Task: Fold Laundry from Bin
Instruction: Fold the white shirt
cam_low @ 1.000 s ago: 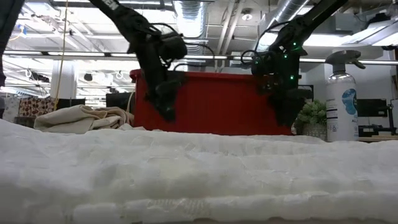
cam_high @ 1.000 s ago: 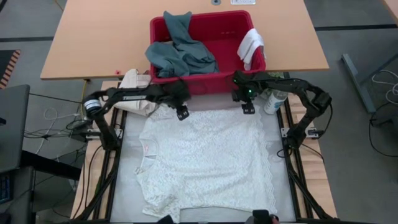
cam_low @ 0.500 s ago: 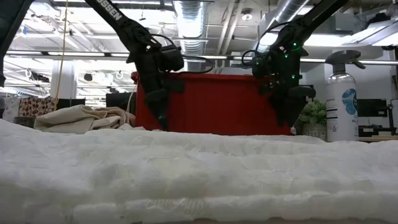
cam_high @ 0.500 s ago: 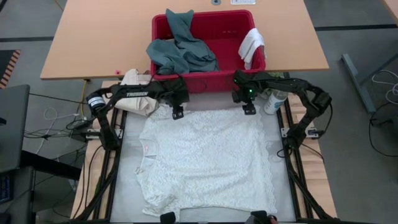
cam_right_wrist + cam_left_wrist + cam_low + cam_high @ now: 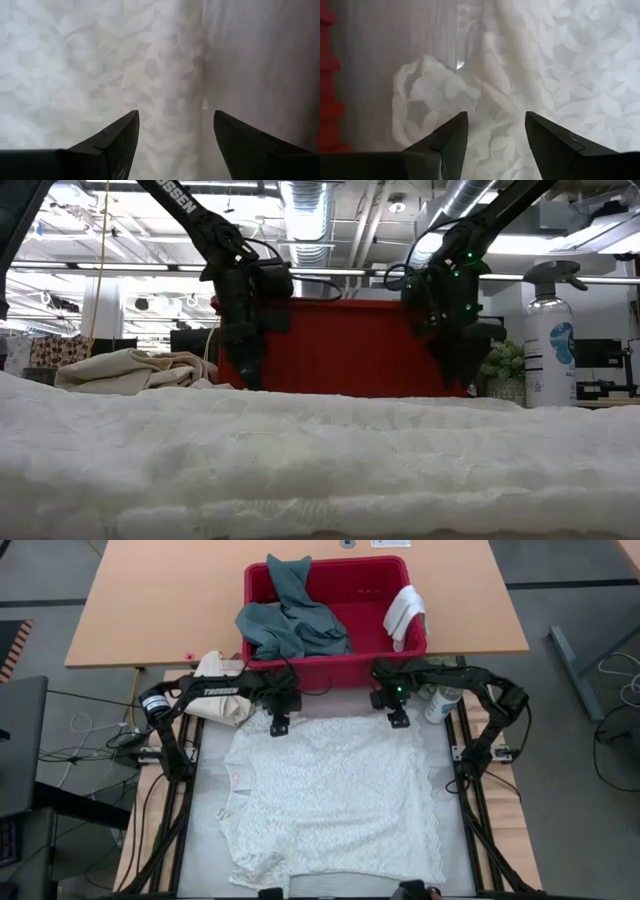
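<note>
We see a white lacy textured garment [image 5: 330, 800] spread flat across the lower centre. At its far corners, the left tool [image 5: 279, 724] and right tool [image 5: 398, 720] hover, fingers apart. Beyond, upper centre, the red slotted plastic bin [image 5: 330, 668] holds a teal-green garment [image 5: 290, 625] and a small white cloth [image 5: 403, 612] on the desk [image 5: 150, 600].

You are in a lab or workshop hall: exposed ceiling ducts [image 5: 310, 200] and strip lights hang above the red bin [image 5: 340, 345], shelving behind it.

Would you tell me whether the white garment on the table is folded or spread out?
Spread out: the white garment lies flat across the table, with only its near left corner rumpled.
</note>
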